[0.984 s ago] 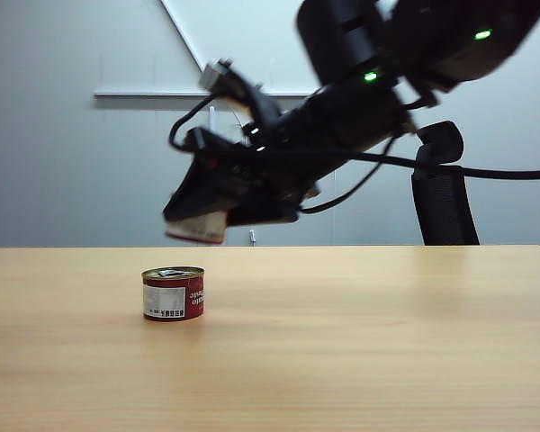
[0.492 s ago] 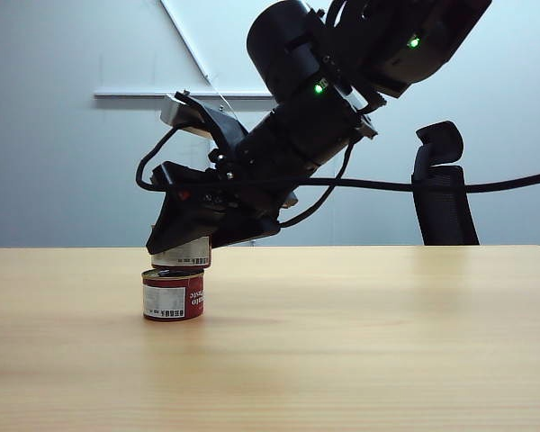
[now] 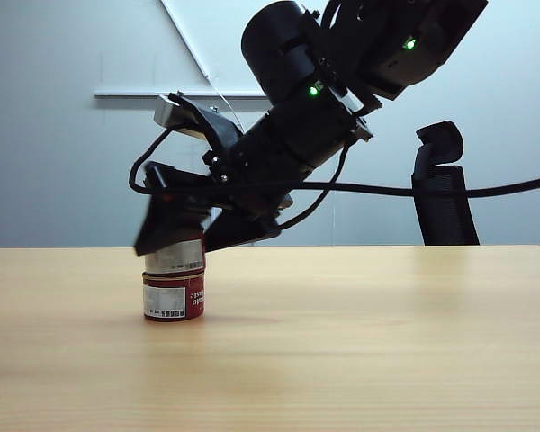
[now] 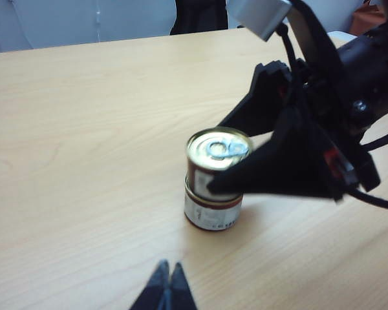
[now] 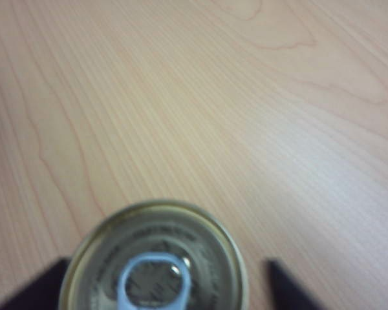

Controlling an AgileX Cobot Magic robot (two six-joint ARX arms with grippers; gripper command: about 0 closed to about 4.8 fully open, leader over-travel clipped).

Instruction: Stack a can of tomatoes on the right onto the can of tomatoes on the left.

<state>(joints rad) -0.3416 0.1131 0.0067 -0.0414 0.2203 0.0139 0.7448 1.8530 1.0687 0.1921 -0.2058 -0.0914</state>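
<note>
On the wooden worktop [image 3: 360, 342], left of centre, the upper can [image 3: 175, 257] sits on the lower can [image 3: 173, 296], slightly askew. My right tool [image 3: 174, 236] straddles the upper can from above, fingers [image 5: 32, 287] spread wider than its gold lid and apparently clear of it. My left tool [image 4: 165, 288] hangs near the stack, tips pressed together, holding nothing.
</note>
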